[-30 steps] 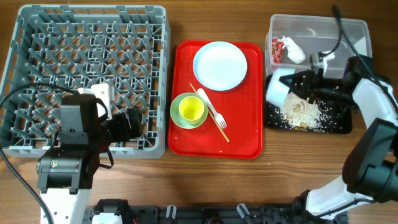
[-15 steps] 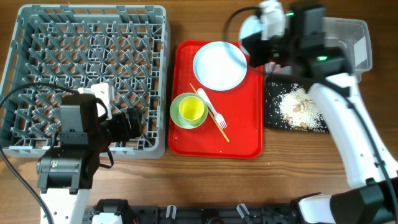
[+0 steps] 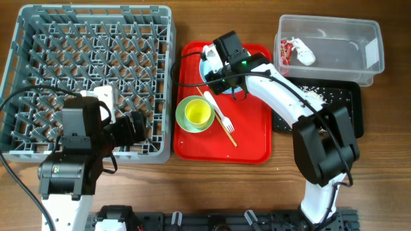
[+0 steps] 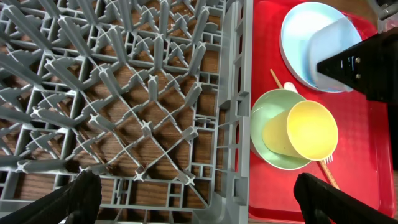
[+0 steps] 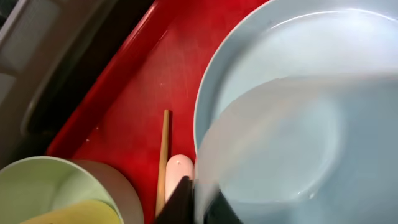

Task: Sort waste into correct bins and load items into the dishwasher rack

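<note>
From overhead, your right gripper [image 3: 216,64] is reaching into upper centre, over the white plate [image 3: 205,69] on the red serving tray [image 3: 253,138]. The wrapper [image 3: 290,50] is lying in the clear tub [image 3: 334,51] at upper right. The rice scraps [image 3: 313,96] are lying in the black tray [image 3: 347,96] just below, so I'm judging the waste sorted and loading under way. The dishwasher rack [image 3: 38,38] is filling the left, and I'm seeing no dish in it.

On the left wrist view, your left gripper [image 4: 199,193] is hanging with its fingers spread wide, holding nothing, over the rack's lower right edge. At upper right, the white bowl [image 4: 333,46] is showing against the plate. The yellow cup [image 4: 311,130] is nesting in the green bowl [image 4: 267,115].

On the right wrist view, your fingers are starting to open on the bowl's rim at bottom centre. The bowl is blurring, so I can't tell whether it's touching the plate. The fork [image 5: 179,167] and stick [image 5: 165,149] are lying at lower left.

Next you're probably needing to release the bowl onto the plate and move on toward the yellow cup.
</note>
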